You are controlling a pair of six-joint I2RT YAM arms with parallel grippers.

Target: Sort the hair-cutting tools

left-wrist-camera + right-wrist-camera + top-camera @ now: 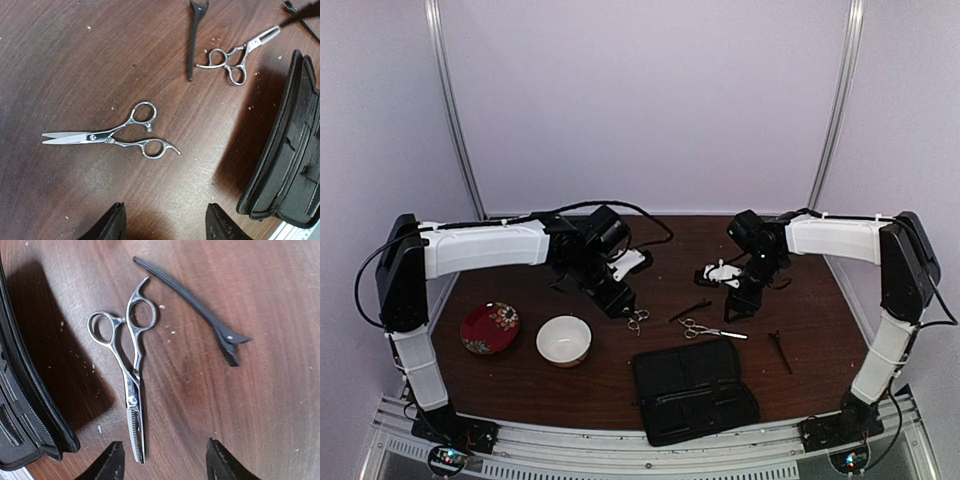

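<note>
Plain silver scissors (112, 136) lie flat on the table just ahead of my left gripper (167, 222), which is open and empty above them; they also show in the top view (637, 320). Silver thinning scissors (127, 365) with a toothed blade lie ahead of my right gripper (162, 462), also open and empty; they show in the top view (710, 330) too. A thin black clip (195, 305) lies beside them, between the two scissors (690, 310). A second black clip (780, 350) lies further right.
An open black pouch (692, 388) lies at the table's front middle, close to both scissors. A white bowl (563, 340) and a red patterned plate (489, 327) stand at the left. My left gripper (623, 303) and right gripper (738, 308) hover mid-table.
</note>
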